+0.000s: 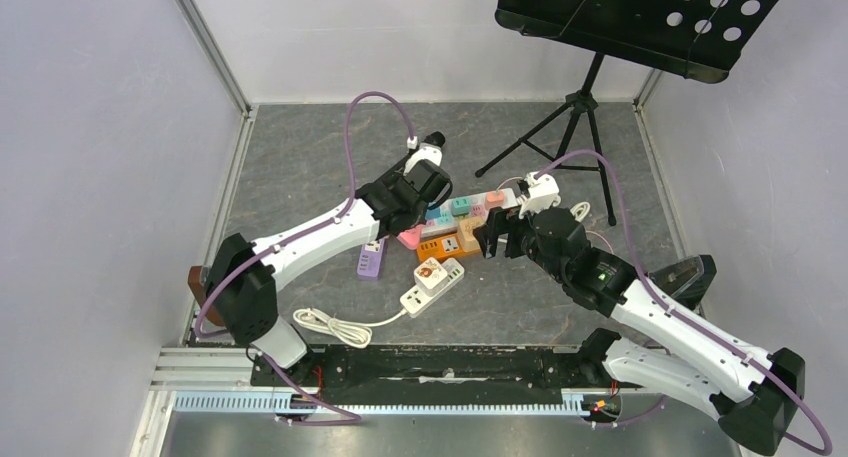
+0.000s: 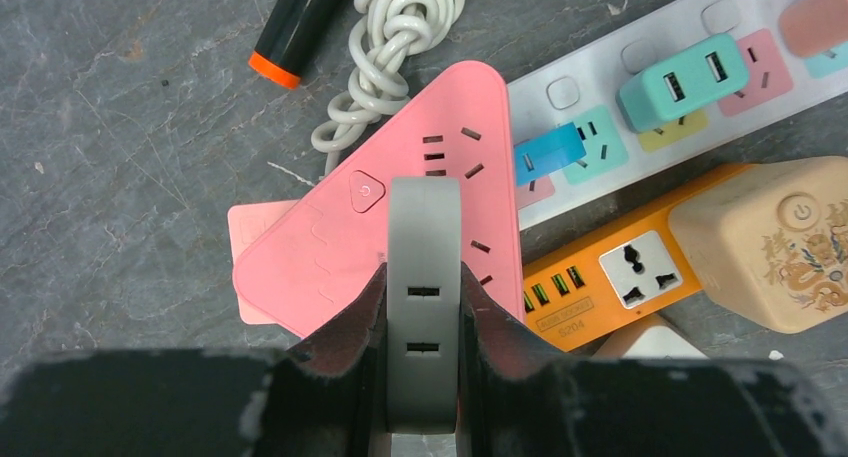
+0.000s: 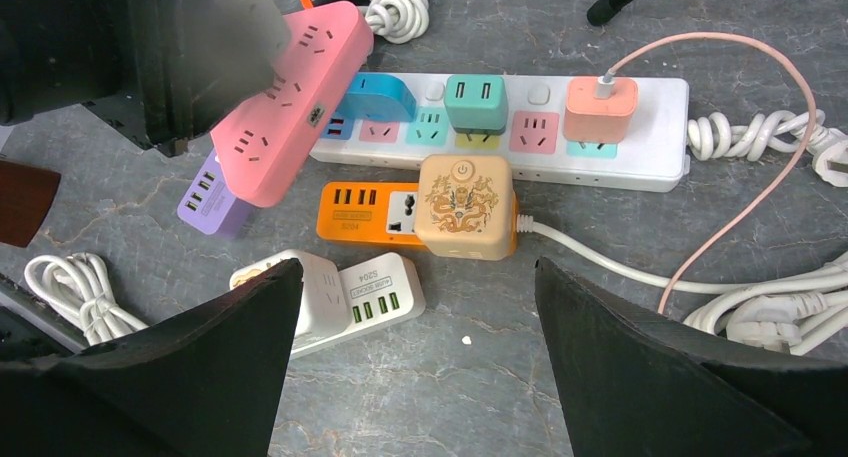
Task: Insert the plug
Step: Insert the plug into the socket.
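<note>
Plugged in or not, I couldn't say. The left gripper (image 2: 423, 307) is clamped on the grey plug (image 2: 424, 237), right over the pink strip (image 2: 330, 247); can't tell if the prongs are in. The right gripper (image 3: 417, 267) hangs wide open, holding nothing. No real containers, though the white strip (image 3: 650, 127) has adapters (image 3: 476, 101) filling several sockets.

5 power strips (image 3: 655, 127), 5 adapters (image 3: 475, 99), 1 grey plug (image 2: 424, 267).
</note>
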